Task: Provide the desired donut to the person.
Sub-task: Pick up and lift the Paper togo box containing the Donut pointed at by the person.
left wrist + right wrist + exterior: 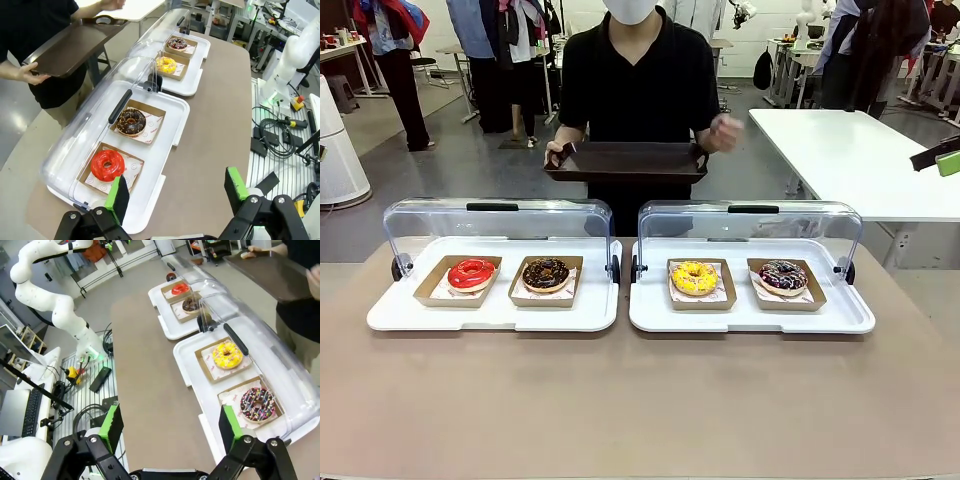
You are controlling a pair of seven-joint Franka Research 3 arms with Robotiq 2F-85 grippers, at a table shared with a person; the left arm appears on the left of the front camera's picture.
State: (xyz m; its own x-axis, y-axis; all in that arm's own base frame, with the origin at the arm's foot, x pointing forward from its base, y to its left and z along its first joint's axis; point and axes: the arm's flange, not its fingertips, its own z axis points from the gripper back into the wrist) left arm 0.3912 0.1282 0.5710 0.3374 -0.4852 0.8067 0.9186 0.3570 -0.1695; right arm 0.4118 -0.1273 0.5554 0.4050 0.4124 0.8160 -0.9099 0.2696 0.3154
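**Four candidate donuts and two idle grippers.** The donuts lie in a row across the middle of the front view. A red-glazed ring donut (471, 272) and a chocolate-iced donut (546, 273) are left of centre. A yellow-iced donut (694, 277) and a dark donut with coloured sprinkles (783, 275) are right of centre. Each rests on paper in its own shallow brown cardboard tray (428, 288). They sit two apiece on the white plastic display trays (490, 318), whose clear domed lids (500, 215) stand swung back.

At top centre the person (638, 80) grips a dark brown rectangular serving tray (625, 160) with one hand (560, 152). The other hand (726, 132) is raised and blurred, and which donut is wanted cannot be told.

**Handling, as judged.** The donuts are light, soft and easily crushed, and their icing would smear and stick. The cardboard is drier and stiffer, so its upright side wall is probably the better hold, though it may buckle under a hard pinch.

**Grippers.** The left gripper (177, 192), at the bottom of the left wrist view, has its green-padded fingers (119, 197) spread wide. It holds and touches nothing, and the red donut lies just beyond it. The right gripper (170, 429), at the bottom of the right wrist view, is likewise wide apart and empty, with the sprinkled donut at lower right.
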